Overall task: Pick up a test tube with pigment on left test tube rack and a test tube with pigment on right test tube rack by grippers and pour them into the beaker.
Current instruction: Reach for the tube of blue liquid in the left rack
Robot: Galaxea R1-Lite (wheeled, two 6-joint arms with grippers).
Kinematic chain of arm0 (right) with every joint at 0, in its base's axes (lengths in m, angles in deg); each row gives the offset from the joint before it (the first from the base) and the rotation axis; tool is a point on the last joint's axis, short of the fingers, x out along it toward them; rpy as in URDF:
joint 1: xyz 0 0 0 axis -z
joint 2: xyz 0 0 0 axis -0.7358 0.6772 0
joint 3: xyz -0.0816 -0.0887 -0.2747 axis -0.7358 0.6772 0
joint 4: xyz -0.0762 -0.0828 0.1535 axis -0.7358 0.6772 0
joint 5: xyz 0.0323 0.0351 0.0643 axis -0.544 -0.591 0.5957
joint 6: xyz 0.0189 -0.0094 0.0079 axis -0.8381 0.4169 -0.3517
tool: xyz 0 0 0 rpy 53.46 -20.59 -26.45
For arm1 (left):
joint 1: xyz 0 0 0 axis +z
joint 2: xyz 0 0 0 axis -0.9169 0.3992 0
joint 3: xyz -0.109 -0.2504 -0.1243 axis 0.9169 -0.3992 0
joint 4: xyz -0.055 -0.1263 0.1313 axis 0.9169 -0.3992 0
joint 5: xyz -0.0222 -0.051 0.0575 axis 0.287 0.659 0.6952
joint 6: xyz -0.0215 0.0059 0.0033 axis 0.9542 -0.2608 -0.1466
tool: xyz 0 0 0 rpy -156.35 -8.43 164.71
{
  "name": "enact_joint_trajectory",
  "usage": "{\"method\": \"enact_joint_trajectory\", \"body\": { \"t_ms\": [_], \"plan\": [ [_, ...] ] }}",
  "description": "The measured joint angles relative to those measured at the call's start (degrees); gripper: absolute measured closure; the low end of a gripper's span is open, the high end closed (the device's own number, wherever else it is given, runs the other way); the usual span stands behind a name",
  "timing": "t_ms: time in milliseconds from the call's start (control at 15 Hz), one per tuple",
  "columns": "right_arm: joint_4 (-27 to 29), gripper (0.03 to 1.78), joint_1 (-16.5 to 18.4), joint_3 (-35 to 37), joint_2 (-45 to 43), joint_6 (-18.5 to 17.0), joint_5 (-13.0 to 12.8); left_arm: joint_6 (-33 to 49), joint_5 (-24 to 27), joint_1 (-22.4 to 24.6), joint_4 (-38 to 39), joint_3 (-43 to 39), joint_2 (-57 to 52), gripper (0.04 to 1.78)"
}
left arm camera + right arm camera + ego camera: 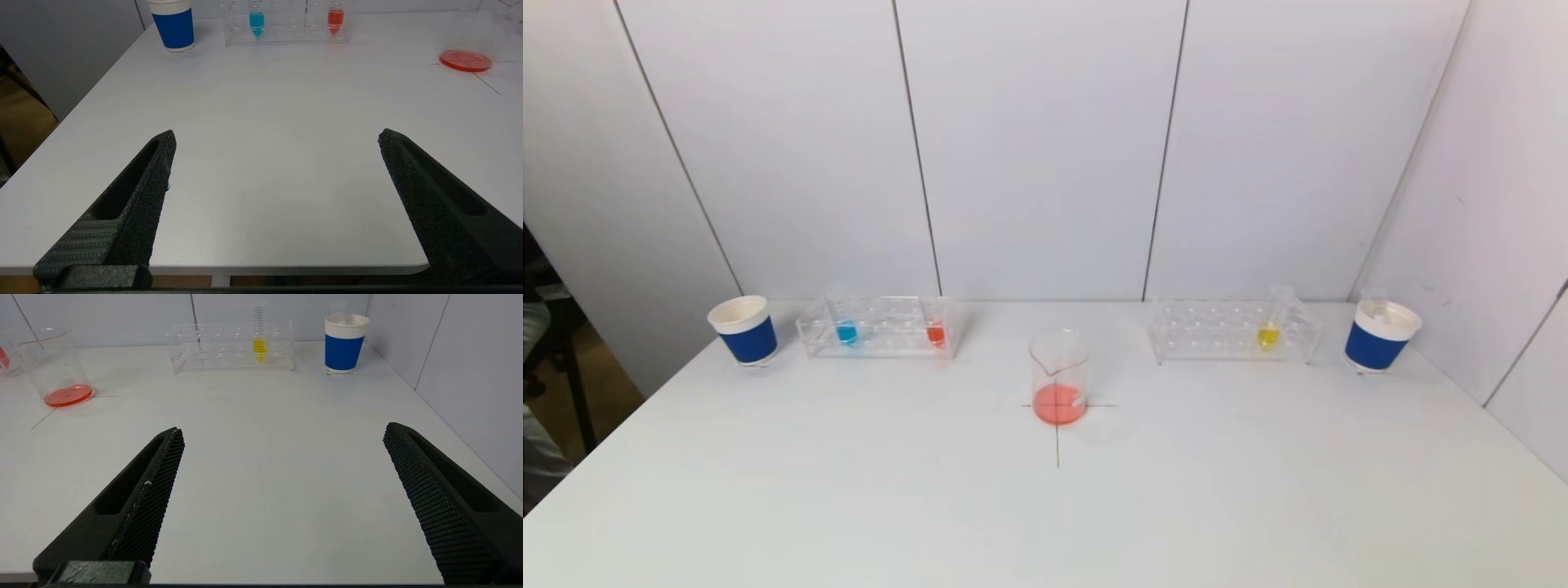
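Note:
The left clear rack (878, 328) holds a tube of blue pigment (846, 330) (256, 18) and a tube of red pigment (936, 333) (335, 18). In the right clear rack (1232, 331) stands a tube of yellow pigment (1268, 333) (260, 346). The glass beaker (1059, 377) (55, 367) stands mid-table on a drawn cross, with orange-red liquid in its bottom. My left gripper (276, 136) hangs open and empty over the table's near left edge. My right gripper (282, 430) is open and empty over the near right. Neither arm shows in the head view.
A blue-and-white paper cup (743, 330) stands left of the left rack. Another cup (1380, 336) (344, 344) stands right of the right rack, with a clear tube in it. Grey wall panels close off the back and right. The table's left edge (81, 102) drops to the floor.

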Motion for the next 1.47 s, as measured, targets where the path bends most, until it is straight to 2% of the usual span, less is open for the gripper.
{"method": "enact_joint_trajectory", "body": {
  "t_ms": [1467],
  "plan": [
    [0.0,0.04,0.0,0.0,0.0,0.0,0.0,0.3,0.0,0.0,0.0,0.0,0.0,0.09]
  ]
}}
